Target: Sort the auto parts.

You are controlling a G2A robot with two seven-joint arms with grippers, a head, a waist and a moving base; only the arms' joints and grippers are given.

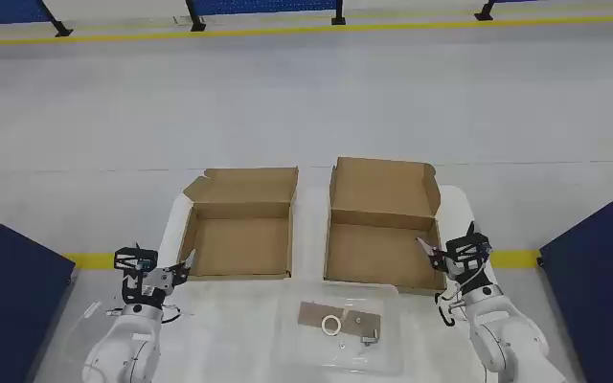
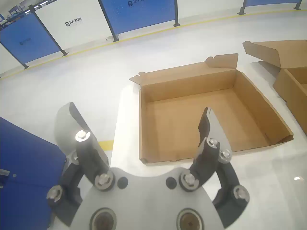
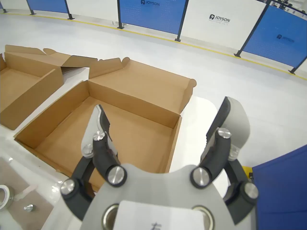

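With the left tool (image 2: 139, 110) and right tool (image 3: 162, 104) both open and empty, the ring (image 1: 331, 325) and small bolt (image 1: 357, 320) lie in the clear tray (image 1: 316, 359) on the counter (image 1: 230, 326), probably hard, light and slippery, best pinched across the ring's rim.

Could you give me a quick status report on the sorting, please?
Left gripper open, right gripper open, both empty. Parts in tray, untouched. Left box, right box open. Nothing in the way.
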